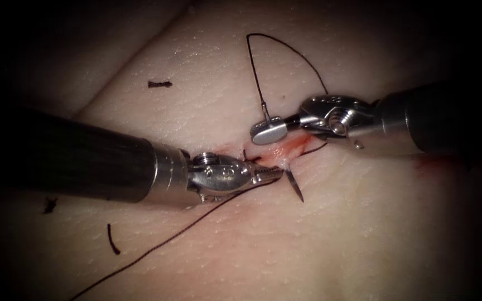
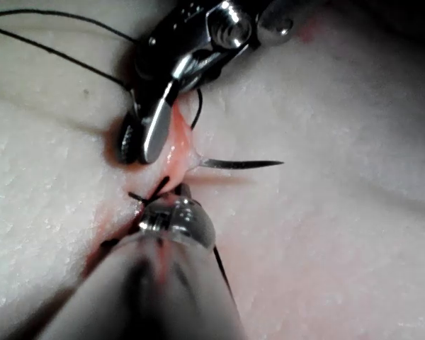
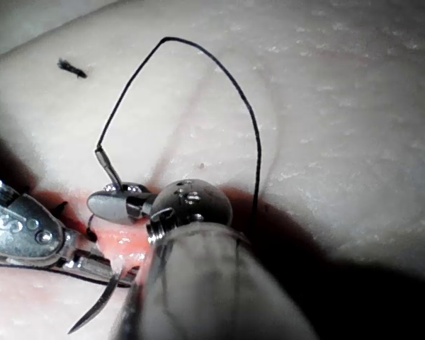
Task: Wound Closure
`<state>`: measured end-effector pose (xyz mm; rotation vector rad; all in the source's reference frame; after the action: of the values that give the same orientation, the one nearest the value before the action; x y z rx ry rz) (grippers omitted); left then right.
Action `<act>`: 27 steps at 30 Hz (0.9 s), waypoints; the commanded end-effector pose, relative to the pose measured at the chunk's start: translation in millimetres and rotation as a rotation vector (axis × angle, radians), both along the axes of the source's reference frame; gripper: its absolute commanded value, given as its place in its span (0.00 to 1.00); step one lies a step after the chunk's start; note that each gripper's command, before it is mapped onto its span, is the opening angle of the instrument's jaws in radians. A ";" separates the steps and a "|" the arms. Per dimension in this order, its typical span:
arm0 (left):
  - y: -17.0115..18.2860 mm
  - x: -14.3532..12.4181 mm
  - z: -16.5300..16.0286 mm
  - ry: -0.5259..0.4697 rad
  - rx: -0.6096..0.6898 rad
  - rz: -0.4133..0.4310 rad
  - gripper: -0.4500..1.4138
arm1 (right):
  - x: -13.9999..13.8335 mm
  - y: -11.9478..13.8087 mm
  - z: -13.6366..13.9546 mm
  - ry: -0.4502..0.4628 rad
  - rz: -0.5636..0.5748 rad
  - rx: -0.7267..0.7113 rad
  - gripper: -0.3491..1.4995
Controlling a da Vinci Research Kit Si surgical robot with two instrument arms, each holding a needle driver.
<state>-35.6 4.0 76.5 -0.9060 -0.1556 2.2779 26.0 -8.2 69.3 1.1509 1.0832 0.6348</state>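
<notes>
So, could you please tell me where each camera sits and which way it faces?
Endoscope: above, in front, facing the cut; left tool, right claw.
Left wrist: along its shaft; left tool, grip unclear.
Right wrist: along its shaft; right claw holds the needle's tail.
All share the needle, its tip out of the tissue.

Endoscope looks down from above and in front at the cut [image 1: 285, 150]. Each wrist view looks along my shaft, very close. All three share the cut and needle [image 1: 295, 187].
</notes>
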 end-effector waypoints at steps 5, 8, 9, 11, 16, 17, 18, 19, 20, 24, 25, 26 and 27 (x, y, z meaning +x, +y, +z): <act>-0.8 -0.5 0.2 0.002 -0.008 0.012 0.37 | 0.8 -0.4 -0.1 -0.007 0.011 0.004 0.00; -1.6 -0.5 -0.9 0.010 -0.029 0.043 0.38 | 0.8 0.9 0.1 -0.019 0.035 -0.041 0.73; -1.7 -0.5 -1.3 0.009 -0.038 0.047 0.38 | 0.7 1.3 0.2 -0.015 0.041 -0.056 0.78; -2.1 -0.7 -2.9 0.003 -0.079 0.063 0.41 | 0.2 2.8 0.4 -0.005 0.069 -0.067 0.88; -2.0 -1.5 -6.0 -0.007 -0.188 0.103 0.48 | -0.8 4.6 0.7 -0.008 0.088 -0.070 0.90; -1.9 -1.6 -6.5 -0.009 -0.210 0.108 0.49 | -0.9 4.9 0.8 -0.008 0.091 -0.068 0.90; -1.7 -1.8 -7.4 0.003 -0.262 0.119 0.51 | -1.1 5.1 0.7 -0.005 0.100 -0.065 0.90; -1.6 -2.0 -7.7 0.013 -0.292 0.128 0.51 | -1.2 5.1 0.7 0.002 0.108 -0.061 0.90; -1.4 -2.2 -8.0 0.026 -0.327 0.137 0.51 | -1.3 5.1 0.6 0.006 0.112 -0.059 0.90; -0.9 -2.5 -8.1 0.057 -0.399 0.146 0.50 | -1.4 4.9 0.5 0.007 0.110 -0.059 0.90; -0.9 -2.5 -8.1 0.057 -0.399 0.146 0.50 | -1.4 4.9 0.5 0.007 0.110 -0.059 0.90; -0.8 -2.6 -7.6 0.076 -0.418 0.161 0.50 | -1.5 4.9 0.5 0.007 0.110 -0.059 0.90; -0.8 -2.5 -7.4 0.083 -0.426 0.169 0.51 | -1.5 4.9 0.4 0.007 0.110 -0.058 0.90</act>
<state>-37.5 3.6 68.8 -1.0352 0.3284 2.5627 23.8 -2.8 69.2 1.0469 1.1696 0.6827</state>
